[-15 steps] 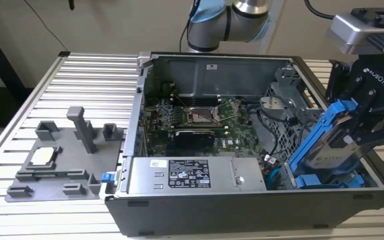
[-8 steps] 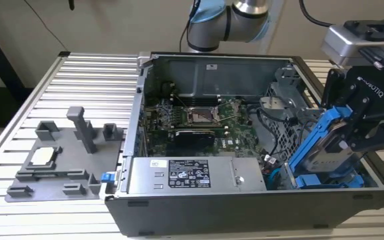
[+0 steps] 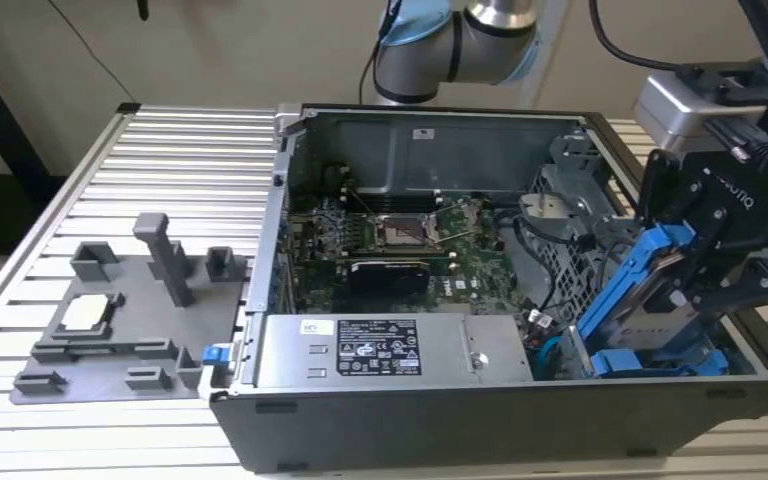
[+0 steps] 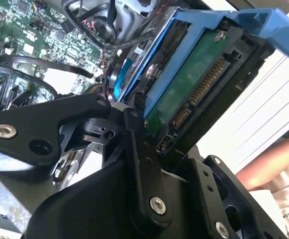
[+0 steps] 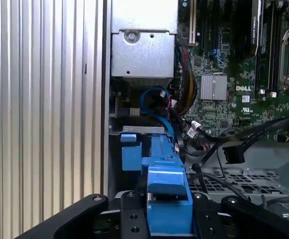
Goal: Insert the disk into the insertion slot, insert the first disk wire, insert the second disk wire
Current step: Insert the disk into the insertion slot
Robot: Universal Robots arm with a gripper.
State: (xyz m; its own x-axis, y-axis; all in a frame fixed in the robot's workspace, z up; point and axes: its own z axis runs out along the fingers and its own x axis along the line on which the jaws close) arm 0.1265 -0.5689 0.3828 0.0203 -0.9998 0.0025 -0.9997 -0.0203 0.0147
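My gripper (image 3: 707, 268) is shut on the disk (image 3: 654, 285), a drive in a bright blue carrier. It holds the disk tilted over the case's corner at the exterior view's right. The disk's lower end reaches the insertion slot (image 3: 640, 360), a grey bay with blue plastic parts. In the second wrist view the disk's green board and connector pins (image 4: 196, 84) show between the black fingers (image 4: 137, 149). In the first wrist view the blue carrier (image 5: 166, 172) points towards the slot's grey metal edge (image 5: 143, 130). A loose black wire with a connector (image 5: 232, 153) lies over the perforated cage, and a blue wire (image 5: 155, 95) loops beyond the slot.
The open computer case (image 3: 424, 430) stands on a ribbed metal table (image 3: 171, 160). Inside are the motherboard (image 3: 384, 240) and the long grey power-supply box (image 3: 384, 350). A grey fixture plate (image 3: 117, 310) lies at the exterior view's left. A person's arm (image 4: 268, 167) is beside the case.
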